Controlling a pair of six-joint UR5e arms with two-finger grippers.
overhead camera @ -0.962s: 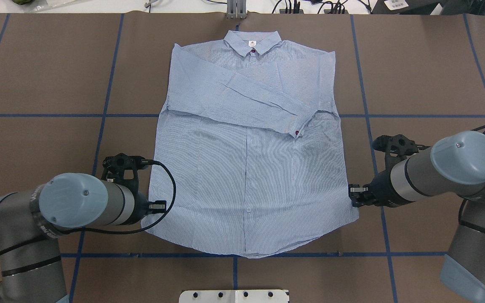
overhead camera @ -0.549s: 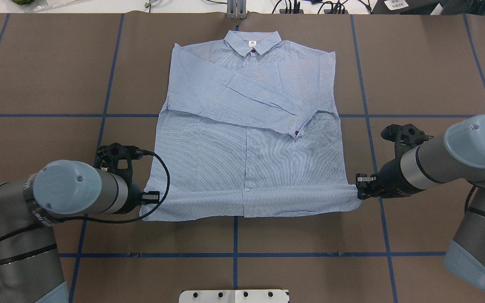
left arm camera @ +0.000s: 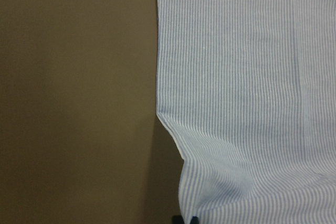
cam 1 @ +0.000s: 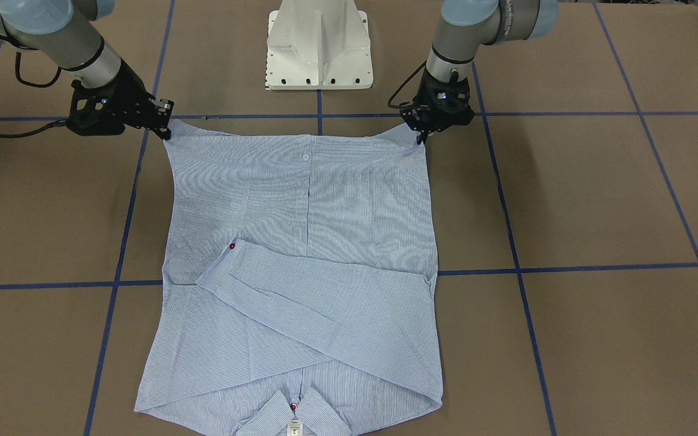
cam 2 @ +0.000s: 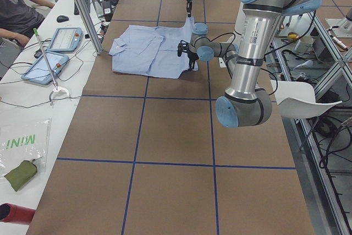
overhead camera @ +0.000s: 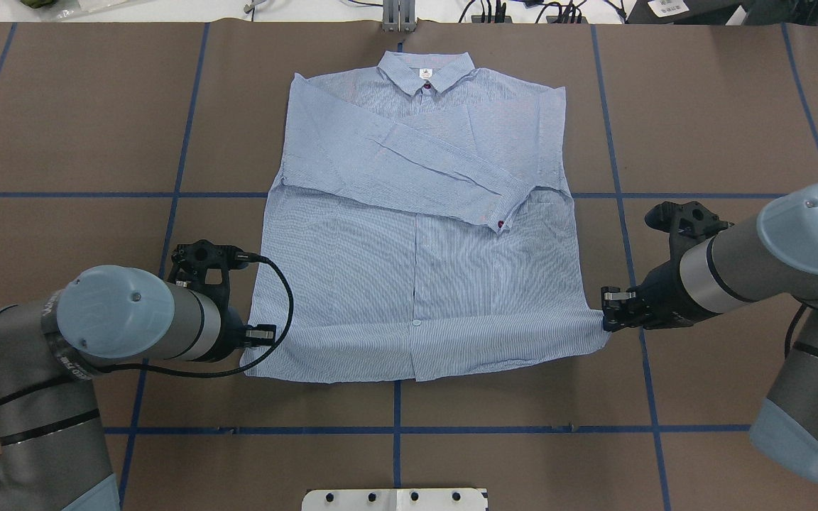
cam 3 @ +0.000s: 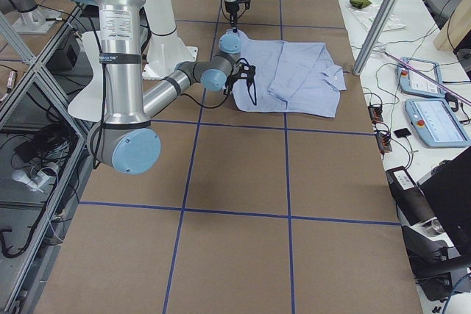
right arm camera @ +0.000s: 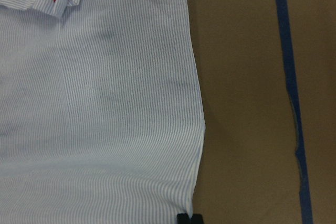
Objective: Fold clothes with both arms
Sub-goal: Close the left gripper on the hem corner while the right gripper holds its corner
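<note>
Two arms grip the hem corners of a light blue striped shirt on the brown desk.
The desk (overhead camera: 61,106), crossed by blue tape lines, fills the overhead view. The shirt (overhead camera: 416,270) lies at its centre, with one sleeve (overhead camera: 416,160) folded slantwise across the chest. The left arm (overhead camera: 118,323) enters from the lower left and the right arm (overhead camera: 771,248) from the right edge. The left claw (overhead camera: 261,333) is clenched on the shirt's lower-left hem corner, and the right claw (overhead camera: 609,316) on the lower-right one. The collar (overhead camera: 424,71) points to the top edge. A red button (overhead camera: 500,225) marks the cuff.
</note>
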